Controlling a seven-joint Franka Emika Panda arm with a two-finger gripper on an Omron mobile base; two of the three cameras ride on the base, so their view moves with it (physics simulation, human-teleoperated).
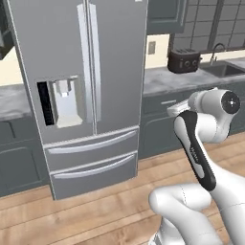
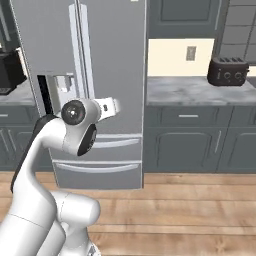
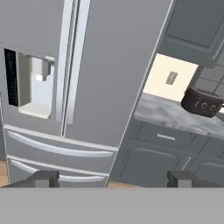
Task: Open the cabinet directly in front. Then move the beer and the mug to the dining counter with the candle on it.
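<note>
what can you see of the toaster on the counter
The toaster is a dark, near-black, rounded box with slots on top and small round knobs on its front. It stands upright on the grey marble-look counter to the right of the fridge, against the cream wall to the right of a wall outlet. Nothing else touches it.

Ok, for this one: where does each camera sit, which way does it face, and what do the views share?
Left base view: behind the arm, to its left, facing the fridge.
Right base view: behind the arm's right, facing fridge and toaster.
Hand view: on the hand, looking along the open gripper at the fridge.
Shared: fridge, toaster, grey counter.
</note>
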